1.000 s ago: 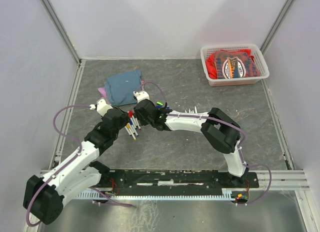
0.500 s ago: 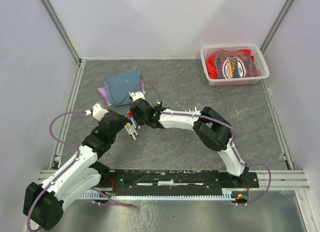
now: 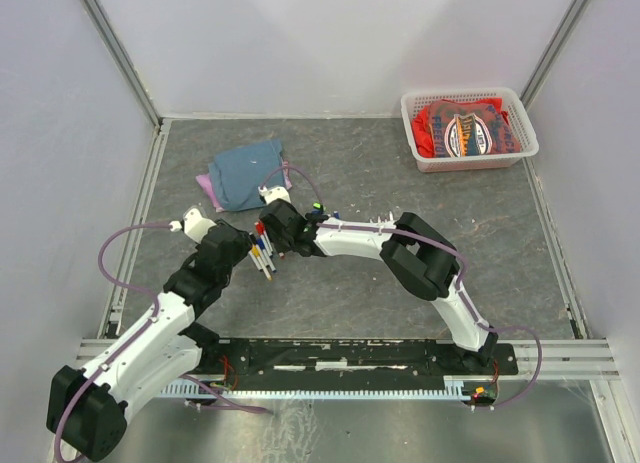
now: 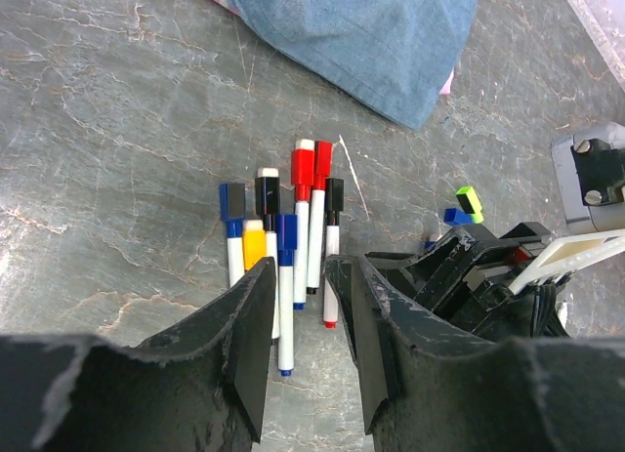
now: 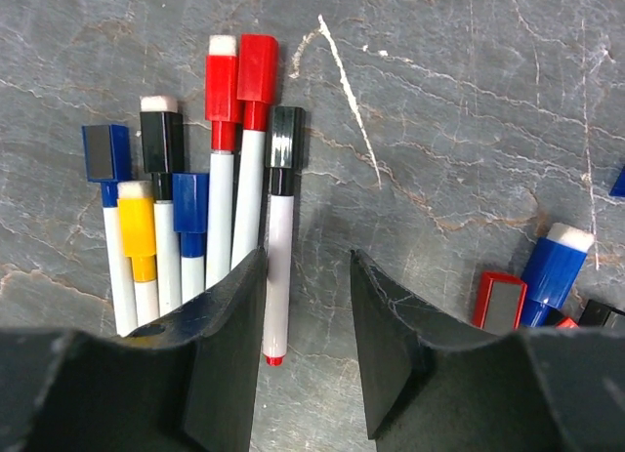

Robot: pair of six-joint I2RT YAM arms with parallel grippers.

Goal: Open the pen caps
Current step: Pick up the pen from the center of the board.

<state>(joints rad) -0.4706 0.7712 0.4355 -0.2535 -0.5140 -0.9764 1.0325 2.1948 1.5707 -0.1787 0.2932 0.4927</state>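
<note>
Several white-barrelled pens (image 3: 263, 255) lie side by side on the grey table. Their pen caps point away from me: two red caps (image 5: 257, 66), two black caps (image 5: 285, 140), two blue caps (image 5: 190, 203) and a yellow cap (image 5: 137, 223). My left gripper (image 4: 301, 271) hangs open over the near ends of the row, and a blue-capped pen (image 4: 284, 286) lies loose between its fingers. My right gripper (image 5: 308, 262) is open too, its left finger right beside a black-capped pen. Loose caps, one red (image 5: 500, 301) and one blue (image 5: 554, 267), lie to the right.
A folded blue cloth (image 3: 245, 173) lies just behind the pens. A white basket (image 3: 412, 123) holding red fabric stands at the back right. A green cap (image 4: 470, 198) and a blue cap (image 4: 455, 216) lie by the right arm. Both wrists crowd together over the pens.
My right gripper has moved down, closer over the pen row. My left wrist has shifted slightly left and its jaws have narrowed a little.
</note>
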